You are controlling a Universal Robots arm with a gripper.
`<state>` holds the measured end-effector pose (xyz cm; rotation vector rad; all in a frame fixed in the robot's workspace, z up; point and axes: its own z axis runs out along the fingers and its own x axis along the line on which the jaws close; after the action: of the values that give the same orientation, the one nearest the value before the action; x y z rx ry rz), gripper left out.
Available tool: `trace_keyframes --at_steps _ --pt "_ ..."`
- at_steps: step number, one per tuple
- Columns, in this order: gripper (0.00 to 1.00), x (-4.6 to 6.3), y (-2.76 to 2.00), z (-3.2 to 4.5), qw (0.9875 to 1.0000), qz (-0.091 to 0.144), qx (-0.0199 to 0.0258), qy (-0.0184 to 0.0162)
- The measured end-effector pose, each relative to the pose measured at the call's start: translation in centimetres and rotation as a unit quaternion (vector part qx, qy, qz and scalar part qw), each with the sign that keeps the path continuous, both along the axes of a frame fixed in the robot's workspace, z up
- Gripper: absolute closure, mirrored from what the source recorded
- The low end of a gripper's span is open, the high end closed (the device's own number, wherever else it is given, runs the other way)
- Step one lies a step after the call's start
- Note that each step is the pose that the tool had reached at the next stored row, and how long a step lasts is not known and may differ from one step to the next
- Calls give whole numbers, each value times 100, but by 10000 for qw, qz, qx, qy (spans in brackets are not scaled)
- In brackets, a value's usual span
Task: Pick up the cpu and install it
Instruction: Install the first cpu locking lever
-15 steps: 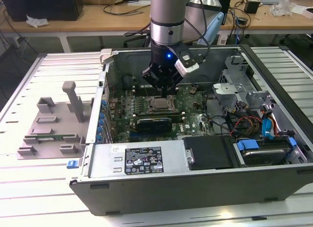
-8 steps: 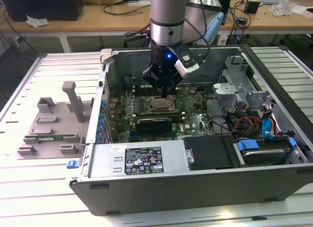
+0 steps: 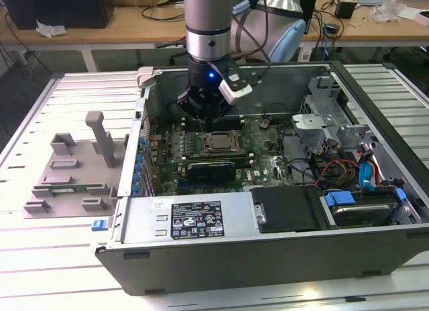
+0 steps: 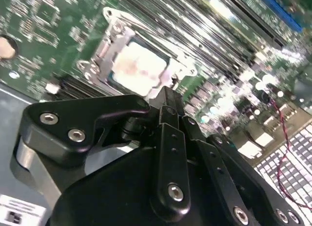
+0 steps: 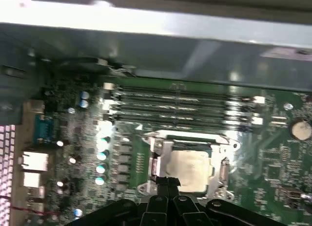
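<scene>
- Your gripper (image 5: 168, 183) has its fingers pressed together, with nothing held between them.
- Its tips hang at the edge of the cpu (image 5: 187, 168). You cannot tell whether they touch it.
- The cpu lies flat, silver top up, inside the metal socket frame (image 5: 157, 149).
- The frame sits on the green motherboard (image 3: 258, 150), within the open computer case (image 3: 268, 254).

The black claw (image 4: 165, 95) has its fingers pressed together with nothing between them, and its tip is just beside the metal socket frame (image 4: 108, 43). Inside that frame the cpu (image 4: 139, 65) lies flat, silver top up. The green circuit board (image 4: 44, 21) surrounds the frame, and long memory slots (image 4: 204, 26) run beyond it.
</scene>
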<state>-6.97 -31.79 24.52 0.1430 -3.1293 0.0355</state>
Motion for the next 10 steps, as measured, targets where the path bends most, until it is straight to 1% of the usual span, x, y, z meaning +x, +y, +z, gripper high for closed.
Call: trace_keyframes --at_steps 1,3,6,8,9,10 --pt "89 -93 14 0 10000 0 0 0" --pt "89 -220 28 0 10000 0 0 0" --pt "89 -333 34 0 10000 0 0 0" --pt "89 -380 34 0 10000 0 3 -2" --pt "89 -388 34 0 10000 0 12 -5" --pt "89 -395 34 0 10000 0 44 -29"
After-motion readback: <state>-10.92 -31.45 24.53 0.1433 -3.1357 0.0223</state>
